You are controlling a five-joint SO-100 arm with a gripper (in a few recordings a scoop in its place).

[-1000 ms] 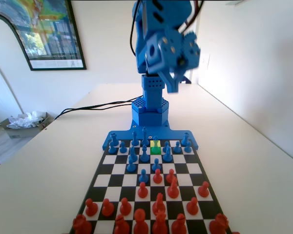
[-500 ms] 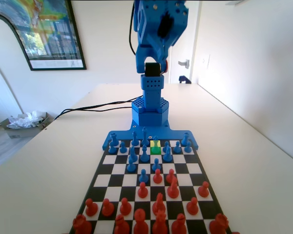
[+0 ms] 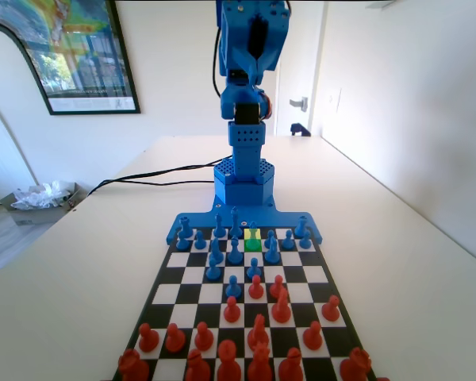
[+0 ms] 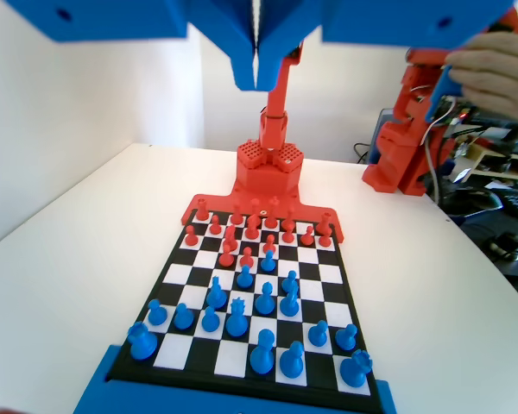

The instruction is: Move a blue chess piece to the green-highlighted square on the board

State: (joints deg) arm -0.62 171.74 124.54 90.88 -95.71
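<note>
Arm swung square to the board, gripper shut and empty

In the fixed view, near to far: the red pieces (image 3: 258, 337) fill the near ranks of the board (image 3: 317, 274), the blue pieces (image 3: 235, 252) crowd the far ranks, and the green-highlighted square (image 3: 253, 240) sits under a blue piece among them near the blue rim. High above, the blue arm (image 3: 248, 55) has turned from a sideways pose a second ago to face straight down the board. In the wrist view the gripper (image 4: 256, 76) hangs with jaws pressed together, holding nothing; no piece is chosen yet.
</note>
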